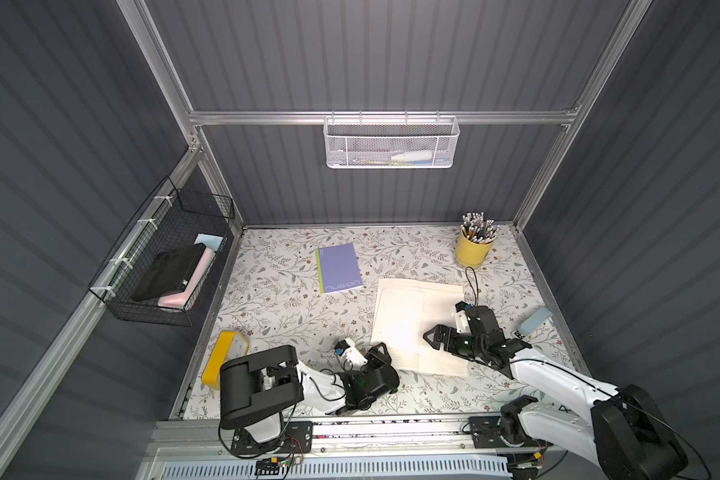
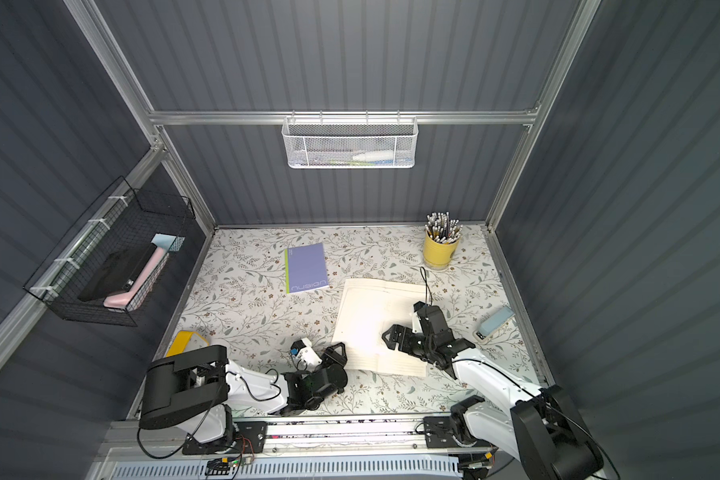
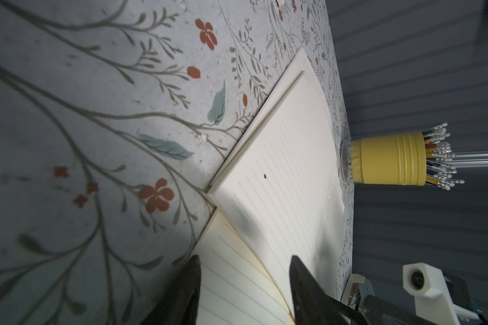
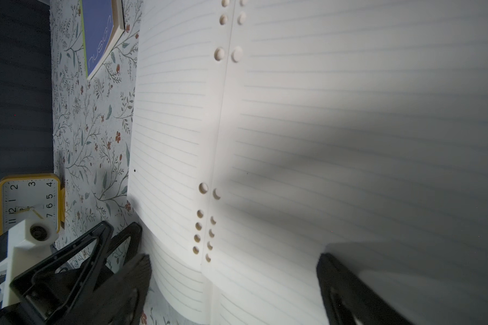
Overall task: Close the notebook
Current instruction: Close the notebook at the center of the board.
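Both top views: stereo head high above the arm-base edge, tilted down and forward, far out, whole table (image 1: 292, 299) in frame; near-identical coverage, slight sideways offset. Left wrist cam: just behind the left gripper (image 3: 244, 261), very low and near, looking out between its jaws along the notebook (image 3: 288, 157) to the yellow pencil cup (image 3: 389, 160) far ahead. Right wrist cam: behind the right gripper (image 4: 234, 256), close above the pages, punched spine straight ahead, clock (image 4: 30, 202) off beside it. Wrist views share the notebook; each catches the other arm's white camera mount (image 3: 423, 284) beside its gripper.
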You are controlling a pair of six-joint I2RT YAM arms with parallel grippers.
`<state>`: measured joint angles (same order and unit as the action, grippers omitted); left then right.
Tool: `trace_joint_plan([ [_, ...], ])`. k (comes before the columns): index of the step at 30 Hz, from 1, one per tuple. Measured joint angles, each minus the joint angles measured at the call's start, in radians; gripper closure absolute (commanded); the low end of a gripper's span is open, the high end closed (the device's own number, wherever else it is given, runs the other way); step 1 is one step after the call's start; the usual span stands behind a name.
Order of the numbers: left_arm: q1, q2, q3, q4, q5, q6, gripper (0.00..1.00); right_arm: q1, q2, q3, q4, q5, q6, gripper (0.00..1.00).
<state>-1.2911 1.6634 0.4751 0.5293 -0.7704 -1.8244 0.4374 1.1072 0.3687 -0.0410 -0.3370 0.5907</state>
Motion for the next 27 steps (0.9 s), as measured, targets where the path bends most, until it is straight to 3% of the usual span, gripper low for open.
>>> trace_joint_plan([
  [5, 0.024, 0.036, 0.002, 0.074, 0.001, -0.001, 0.53, 0.000, -0.016, -0.005, -0.016, -0.003, 0.000, 0.05],
  [12, 0.061, 0.063, 0.057, 0.034, 0.033, -0.021, 0.60, 0.000, -0.046, -0.019, -0.036, -0.012, 0.002, 0.05],
  [13, 0.064, 0.073, 0.067, 0.030, 0.035, -0.029, 0.63, 0.000, -0.046, -0.019, -0.037, -0.013, 0.003, 0.05],
  [17, 0.072, 0.126, 0.094, 0.032, 0.051, -0.069, 0.97, 0.000, -0.046, -0.019, -0.038, -0.015, 0.003, 0.05],
  [18, 0.072, 0.136, 0.098, 0.035, 0.048, -0.079, 1.00, 0.000, -0.046, -0.019, -0.038, -0.015, 0.004, 0.05],
  [27, 0.077, 0.129, 0.131, -0.026, 0.061, -0.050, 1.00, 0.000, -0.045, -0.013, -0.048, -0.014, 0.003, 0.05],
])
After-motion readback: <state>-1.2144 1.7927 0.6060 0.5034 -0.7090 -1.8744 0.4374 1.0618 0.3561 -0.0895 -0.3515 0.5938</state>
